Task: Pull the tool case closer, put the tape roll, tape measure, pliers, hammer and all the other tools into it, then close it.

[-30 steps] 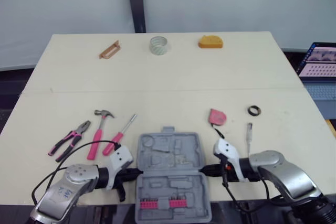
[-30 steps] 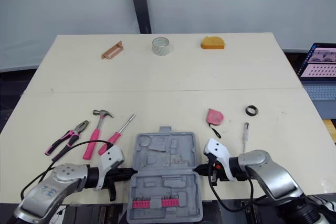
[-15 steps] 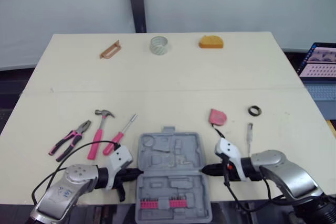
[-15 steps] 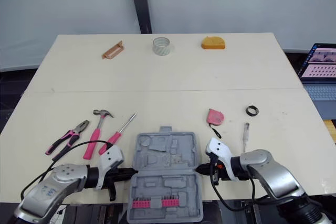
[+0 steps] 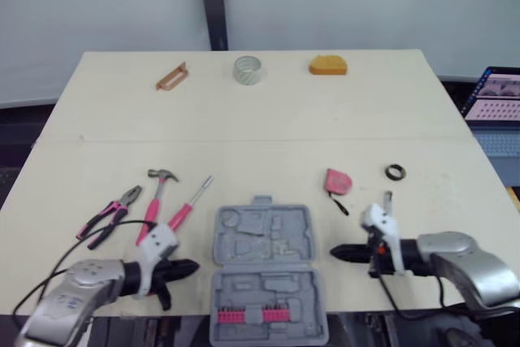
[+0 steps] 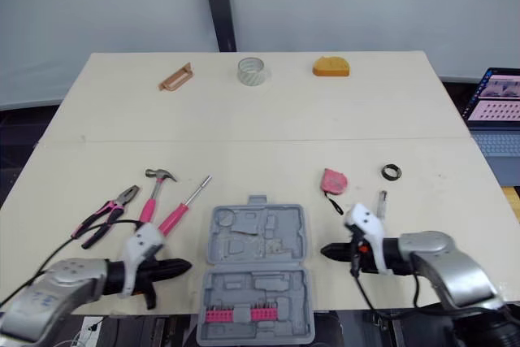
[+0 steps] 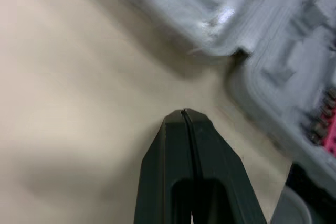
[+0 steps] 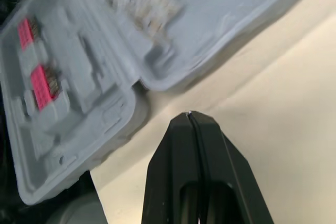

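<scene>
The grey tool case [image 5: 264, 270] lies open at the table's near edge, with pink bits in its front half. My left gripper [image 5: 189, 267] is shut and empty, a short way left of the case. My right gripper [image 5: 335, 253] is shut and empty, a short way right of it. Left of the case lie the pink pliers [image 5: 108, 217], hammer [image 5: 154, 198] and screwdriver [image 5: 188, 208]. To the right are the pink tape measure [image 5: 338, 182], a black tape roll [image 5: 395, 172] and a small white-handled tool [image 5: 386, 201].
At the table's far side sit a brown handle-like piece [image 5: 171, 76], a clear tape roll [image 5: 247, 70] and an orange object [image 5: 327, 64]. A laptop [image 5: 496, 99] stands off the right edge. Black cables trail from both arms.
Both grippers have drawn outward from the case's sides, the left one leftward and the right one rightward. The case and the tools have stayed where they were.
</scene>
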You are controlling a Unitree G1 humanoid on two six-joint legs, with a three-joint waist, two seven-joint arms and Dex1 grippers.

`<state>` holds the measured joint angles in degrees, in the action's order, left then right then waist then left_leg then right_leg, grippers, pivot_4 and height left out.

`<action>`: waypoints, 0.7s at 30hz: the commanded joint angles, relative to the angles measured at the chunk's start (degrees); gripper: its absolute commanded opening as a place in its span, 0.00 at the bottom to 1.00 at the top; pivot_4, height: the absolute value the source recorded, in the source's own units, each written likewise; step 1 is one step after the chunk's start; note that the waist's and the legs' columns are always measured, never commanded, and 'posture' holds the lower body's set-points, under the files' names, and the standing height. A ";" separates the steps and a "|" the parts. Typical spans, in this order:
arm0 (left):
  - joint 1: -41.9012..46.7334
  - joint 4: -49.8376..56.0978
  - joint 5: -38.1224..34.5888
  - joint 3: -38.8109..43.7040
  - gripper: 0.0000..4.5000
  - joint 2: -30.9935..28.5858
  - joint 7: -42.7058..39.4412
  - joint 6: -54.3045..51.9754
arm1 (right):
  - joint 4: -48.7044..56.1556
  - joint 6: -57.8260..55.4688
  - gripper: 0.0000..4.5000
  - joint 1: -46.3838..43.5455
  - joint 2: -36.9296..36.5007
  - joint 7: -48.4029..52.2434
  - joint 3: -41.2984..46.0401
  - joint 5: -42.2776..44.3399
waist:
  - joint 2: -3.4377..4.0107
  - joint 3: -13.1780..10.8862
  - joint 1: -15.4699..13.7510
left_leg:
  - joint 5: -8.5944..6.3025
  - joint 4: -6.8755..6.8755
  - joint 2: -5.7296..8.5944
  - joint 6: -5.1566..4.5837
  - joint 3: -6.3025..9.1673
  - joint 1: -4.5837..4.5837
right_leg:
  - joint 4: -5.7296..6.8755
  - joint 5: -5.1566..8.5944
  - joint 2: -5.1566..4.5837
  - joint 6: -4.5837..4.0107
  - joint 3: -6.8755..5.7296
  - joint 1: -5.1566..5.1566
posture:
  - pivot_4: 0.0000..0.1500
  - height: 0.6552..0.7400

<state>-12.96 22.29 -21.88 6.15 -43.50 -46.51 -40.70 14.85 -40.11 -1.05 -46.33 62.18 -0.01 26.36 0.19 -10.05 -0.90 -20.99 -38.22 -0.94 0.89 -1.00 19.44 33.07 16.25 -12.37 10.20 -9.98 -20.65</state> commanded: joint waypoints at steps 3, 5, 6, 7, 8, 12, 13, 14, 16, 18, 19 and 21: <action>-3.11 -0.81 -5.54 17.10 0.52 -2.60 -1.98 -0.35 | -5.97 0.28 0.18 2.30 -3.68 2.45 13.13 5.29 | -0.04 -0.02 -0.41 | -0.01 -0.01 0.00 -0.02 -0.01 0.00 | -0.05 -0.01 0.00 -0.01 0.00 0.02 | 1.00 1.00; -4.63 -4.35 -5.38 22.47 0.76 -3.41 -2.62 1.03 | -10.73 1.78 0.40 2.80 -5.19 2.32 16.21 4.52 | -0.05 -0.03 -0.48 | -0.03 0.01 0.00 -0.04 -0.01 0.00 | -0.08 -0.01 0.01 -0.01 0.00 0.03 | 1.00 1.00; -5.19 -5.87 -5.46 24.95 0.87 -3.69 -2.74 1.37 | -13.03 3.11 0.51 2.87 -5.58 1.87 17.49 3.86 | -0.04 -0.03 -0.43 | -0.04 0.02 0.00 -0.04 -0.02 0.00 | -0.09 -0.01 0.02 -0.01 0.00 0.02 | 1.00 1.00; -5.87 -7.39 -5.26 26.93 0.98 -3.93 -2.91 2.05 | -15.56 4.15 0.63 2.86 -5.99 1.53 18.57 3.38 | -0.04 -0.03 -0.41 | -0.05 0.03 0.01 -0.06 -0.06 0.01 | -0.10 -0.01 0.02 -0.02 0.00 0.00 | 1.00 1.00; -6.23 -8.34 -5.16 28.04 1.00 -4.07 -3.02 2.51 | -17.25 4.92 0.73 2.76 -6.22 1.44 19.14 3.05 | -0.05 -0.04 -0.39 | -0.05 0.05 0.00 -0.06 -0.07 0.01 | -0.12 -0.01 0.03 -0.02 0.00 -0.01 | 1.00 1.00; -9.31 -19.59 -2.01 33.82 1.00 -4.71 -3.23 8.58 | -28.97 10.38 0.98 1.64 -7.91 0.72 21.40 -0.36 | -0.05 -0.04 -0.18 | -0.06 0.05 0.00 -0.06 -0.12 -0.02 | -0.12 -0.01 0.03 -0.01 0.04 0.00 | 1.00 1.00; -9.54 -21.82 -1.30 34.75 1.00 -4.81 -2.73 10.07 | -31.48 11.73 0.98 1.08 -8.26 0.98 21.53 -0.93 | -0.04 -0.04 0.00 | -0.06 0.05 -0.01 -0.06 -0.13 -0.02 | -0.13 -0.01 0.03 -0.01 0.03 -0.01 | 1.00 1.00; -9.58 -23.65 -0.81 35.54 1.00 -4.80 -2.26 11.47 | -33.80 13.10 0.98 0.46 -8.52 1.07 21.52 -1.50 | -0.05 -0.04 0.23 | -0.06 0.06 -0.01 -0.06 -0.17 -0.03 | -0.12 -0.01 0.03 -0.01 0.06 -0.03 | 1.00 1.00; -9.12 -26.03 -0.54 36.45 1.00 -4.66 -1.76 13.40 | -36.84 15.01 0.98 -0.54 -8.80 1.38 21.20 -2.26 | -0.07 -0.06 0.85 | -0.07 0.10 -0.02 -0.06 -0.18 -0.03 | -0.13 -0.01 0.03 -0.01 0.06 -0.04 | 1.00 1.00; -8.42 -29.79 -0.29 38.02 1.00 -4.51 -0.70 15.35 | -41.00 17.16 0.98 -2.00 -8.89 1.28 21.20 -3.24 | -0.07 -0.06 1.03 | -0.07 0.08 -0.02 -0.06 -0.18 -0.03 | -0.12 -0.01 0.03 -0.01 0.07 -0.03 | 1.00 1.00; -8.16 -32.15 -0.17 38.83 1.00 -4.62 -0.34 16.40 | -43.14 18.40 0.98 -2.77 -8.90 1.09 21.27 -3.74 | -0.08 -0.06 1.11 | -0.07 0.08 -0.02 -0.06 -0.19 -0.05 | -0.10 -0.01 0.03 -0.01 0.09 -0.03 | 1.00 1.00; -8.61 -34.89 0.41 39.29 1.00 -4.89 -0.56 18.20 | -46.44 20.23 0.98 -4.02 -9.01 1.19 21.34 -4.41 | -0.08 -0.06 1.22 | -0.07 0.11 -0.05 -0.05 -0.20 -0.08 | -0.10 -0.01 0.04 -0.01 0.10 -0.04 | 1.00 1.00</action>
<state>-20.86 -10.80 -22.03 43.29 -47.70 -47.18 -24.26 -29.78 -21.73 -4.94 -53.98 63.01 19.64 22.40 0.12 -10.11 0.32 -21.08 -38.07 -1.00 0.85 -1.22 19.35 32.96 16.24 -12.32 10.19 -9.88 -20.69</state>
